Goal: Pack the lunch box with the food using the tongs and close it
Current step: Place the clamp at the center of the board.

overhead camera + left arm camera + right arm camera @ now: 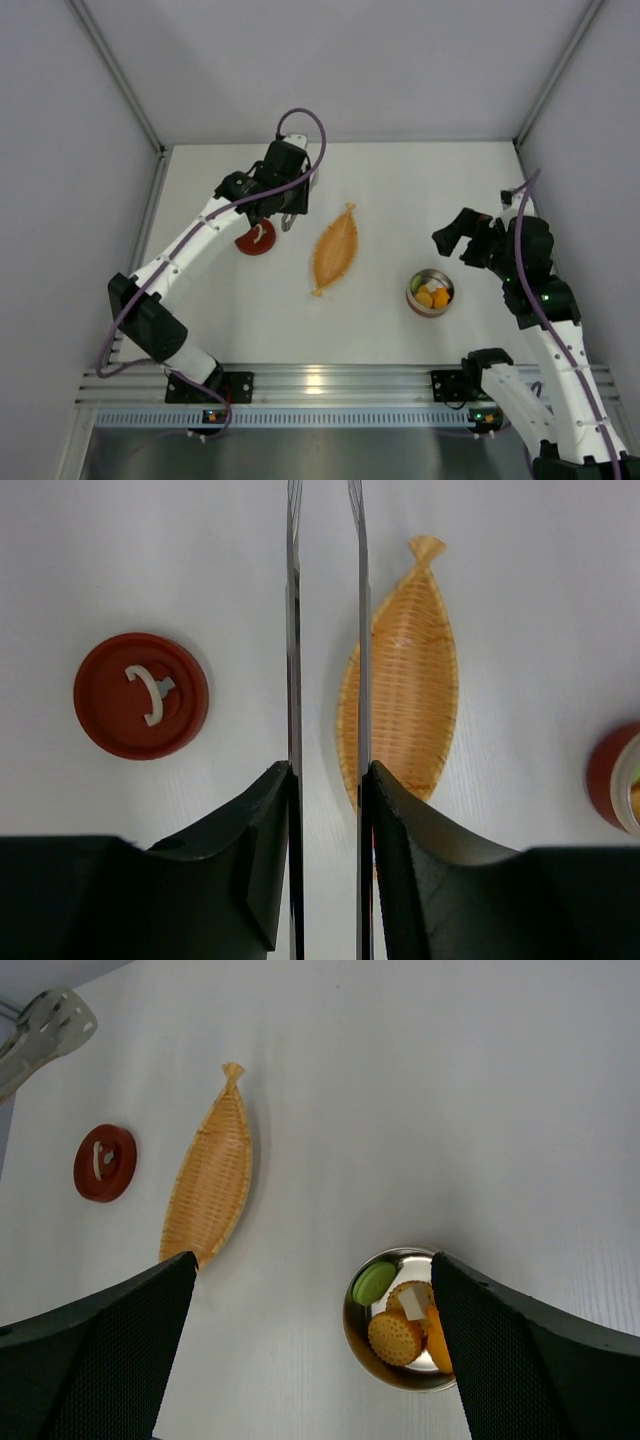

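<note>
The left gripper (328, 772) is clamped on the long thin silver metal tongs (294, 630). Its two black fingers (255, 820) press on the outer sides of the two narrow arms, which stand slightly apart with a slim strip of the white surface (400, 180) showing between them. In the left wrist view the tongs run straight away from the fingers, between the round red lid with a white squiggle (141, 694) on one side and the orange woven leaf-shaped tray (400, 700) on the other. One arm of the tongs crosses the tray's near edge in that view. The lid lies flat on the surface with the squiggle facing up, just beside the left gripper in the top view and well apart from the small round shiny steel lunch box (395, 1378). The tray lies between the lid and the lunch box. The lunch box stands uncovered toward the right side of the surface, near the right arm, and it holds the small round pieces of food (395, 1337). These include a green piece (374, 1282), a brown piece with a white patch (412, 1300), and orange and yellow ones packed against them. The right gripper (312, 1260) hangs above the lunch box with its jaws spread wide, holding nothing. In the right wrist view the box sits between its two dark fingers, close to one of them.
</note>
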Controlling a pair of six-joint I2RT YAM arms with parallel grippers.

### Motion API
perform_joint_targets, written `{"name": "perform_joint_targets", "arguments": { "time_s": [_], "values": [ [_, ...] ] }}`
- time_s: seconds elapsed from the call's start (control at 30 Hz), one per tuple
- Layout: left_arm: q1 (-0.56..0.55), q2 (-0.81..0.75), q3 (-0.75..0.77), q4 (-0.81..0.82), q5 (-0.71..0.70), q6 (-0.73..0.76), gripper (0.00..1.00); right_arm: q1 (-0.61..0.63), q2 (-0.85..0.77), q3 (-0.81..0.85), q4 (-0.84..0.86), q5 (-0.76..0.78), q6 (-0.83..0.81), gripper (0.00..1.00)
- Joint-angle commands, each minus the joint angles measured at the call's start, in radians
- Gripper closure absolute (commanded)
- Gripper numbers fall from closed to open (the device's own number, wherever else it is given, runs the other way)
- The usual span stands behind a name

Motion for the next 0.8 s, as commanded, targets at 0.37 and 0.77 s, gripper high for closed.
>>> {"name": "perform_joint_targets", "arguments": {
  "time_s": [0.37, 0.77],
  "values": [
    [0.216, 0.243, -0.007, 0.296, 0.114, 0.032, 0.56, -0.008, 0.08, -0.006, 0.054, -0.086, 0.001, 0.01],
    [0.236, 0.43, -0.013, 0.41, 0.118, 0.004, 0.5, 0.005, 0.131, -0.007, 0.071, -0.099, -0.011, 0.01]
  ]
}}
